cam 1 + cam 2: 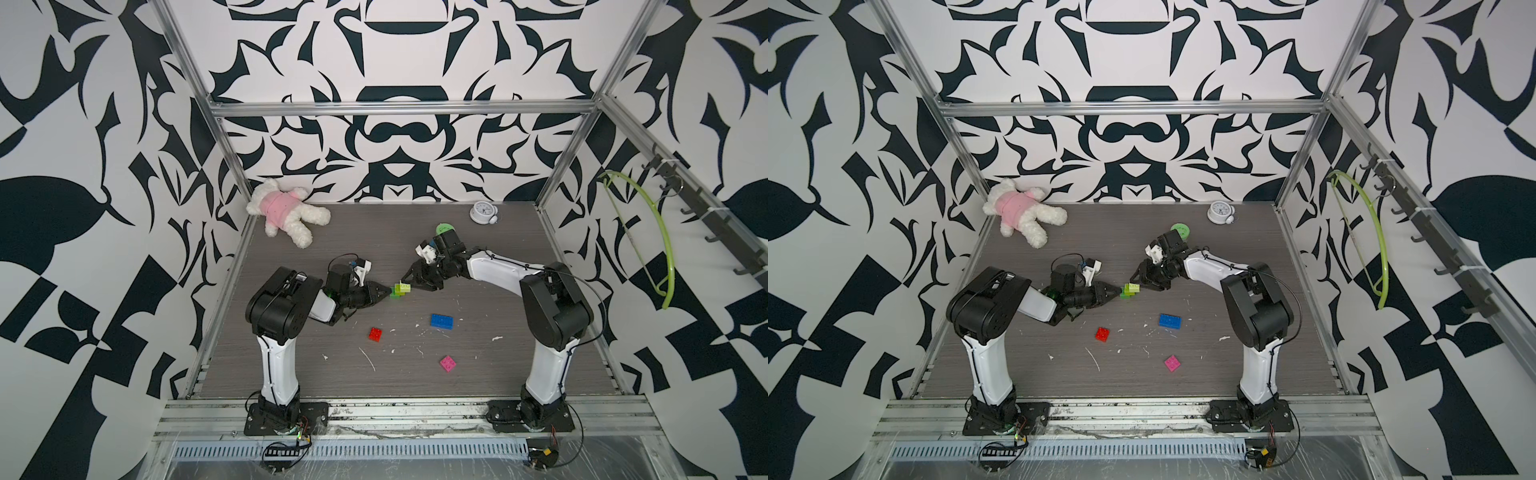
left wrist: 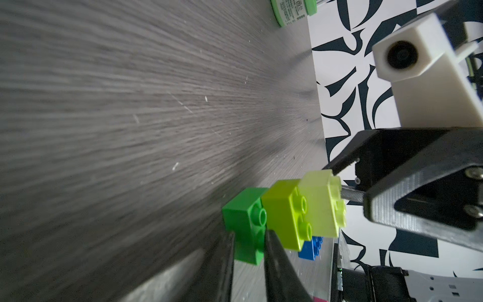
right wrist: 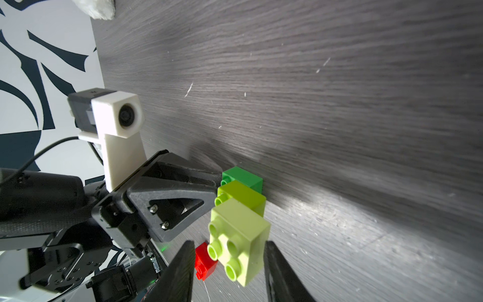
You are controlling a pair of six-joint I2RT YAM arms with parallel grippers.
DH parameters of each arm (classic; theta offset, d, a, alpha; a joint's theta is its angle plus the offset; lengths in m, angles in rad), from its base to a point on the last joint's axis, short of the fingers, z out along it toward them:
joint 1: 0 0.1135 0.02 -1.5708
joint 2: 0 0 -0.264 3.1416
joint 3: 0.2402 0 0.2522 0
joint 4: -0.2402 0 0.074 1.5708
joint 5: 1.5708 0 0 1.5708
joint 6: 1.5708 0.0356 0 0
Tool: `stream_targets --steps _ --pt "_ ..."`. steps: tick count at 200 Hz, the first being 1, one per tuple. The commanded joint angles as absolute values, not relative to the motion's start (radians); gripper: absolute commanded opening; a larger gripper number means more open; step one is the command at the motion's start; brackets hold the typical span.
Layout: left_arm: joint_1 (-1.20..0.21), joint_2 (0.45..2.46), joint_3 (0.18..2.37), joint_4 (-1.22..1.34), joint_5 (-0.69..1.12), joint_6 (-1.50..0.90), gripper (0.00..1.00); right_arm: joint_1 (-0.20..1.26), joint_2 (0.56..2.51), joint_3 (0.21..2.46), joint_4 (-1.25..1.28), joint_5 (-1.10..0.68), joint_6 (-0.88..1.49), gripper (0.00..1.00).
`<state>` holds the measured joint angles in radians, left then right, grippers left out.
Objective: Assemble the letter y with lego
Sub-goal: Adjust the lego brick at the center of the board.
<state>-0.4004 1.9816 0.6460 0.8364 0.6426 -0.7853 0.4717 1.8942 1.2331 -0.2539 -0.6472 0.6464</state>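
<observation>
Three joined lego bricks hang sideways over the middle of the table (image 1: pixel 498 374): a green brick (image 2: pixel 240 217), a lime brick (image 2: pixel 282 209) and a pale lime brick (image 3: pixel 240 224), each stepped off the last. My left gripper (image 2: pixel 248 235) is shut on the green brick, one finger under it and one over it. My right gripper (image 3: pixel 230 243) is open, and its fingers straddle the pale lime brick with a gap on one side. In both top views the two grippers meet at this stack (image 1: pixel 401 288) (image 1: pixel 1130 289). Loose on the table lie a blue brick (image 1: pixel 441 321), a red brick (image 1: pixel 375 334) and a pink brick (image 1: pixel 447 363).
A white plush toy in pink (image 1: pixel 286 212) lies at the back left. A small clock (image 1: pixel 483 212) and a round green tub (image 1: pixel 445 228) stand at the back right, behind my right arm. A lime hanger (image 1: pixel 660 249) hangs on the right wall. White flecks dot the table.
</observation>
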Motion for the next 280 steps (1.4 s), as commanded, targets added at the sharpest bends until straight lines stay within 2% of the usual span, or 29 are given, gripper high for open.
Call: stream_targets --steps 1,103,180,280 --pt "-0.394 2.076 0.582 0.491 0.517 -0.768 0.27 0.477 1.882 1.237 -0.229 -0.668 0.656 0.46" --pt "-0.372 2.036 0.554 0.587 0.555 -0.814 0.40 0.480 1.878 1.243 -0.229 -0.669 0.658 0.45" --pt "-0.374 2.043 0.577 0.607 0.573 -0.828 0.58 0.481 1.880 1.244 -0.226 -0.670 0.658 0.45" --pt "-0.406 2.048 0.646 0.487 0.538 -0.789 0.58 0.482 1.879 1.243 -0.221 -0.674 0.656 0.45"
